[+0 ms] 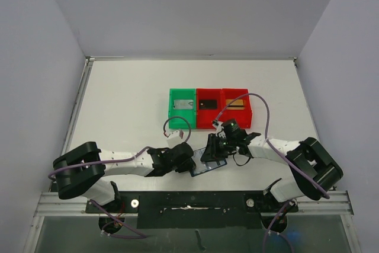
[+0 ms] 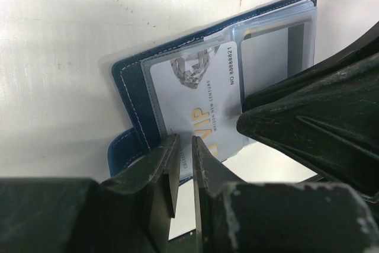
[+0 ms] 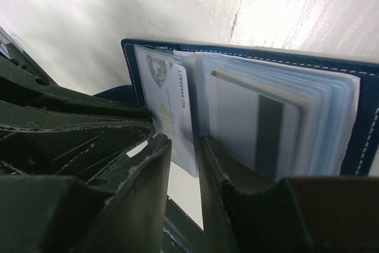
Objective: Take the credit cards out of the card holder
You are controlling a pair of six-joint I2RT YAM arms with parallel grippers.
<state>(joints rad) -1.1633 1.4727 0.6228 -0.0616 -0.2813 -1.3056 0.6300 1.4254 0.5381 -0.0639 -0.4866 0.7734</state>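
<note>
Navy card holder (image 2: 133,87) open, pinched by left gripper (image 2: 185,146)

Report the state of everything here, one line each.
card holder, open on the table
VIP card, inside the holder
striped card, inside the holder
left gripper, nearly shut at VIP card; grip unclear
right gripper, likewise
green tray, holds grey card
red trays, hold black card, gold card

Silver card (image 2: 195,87) partly behind left claw (image 2: 185,146).
</note>
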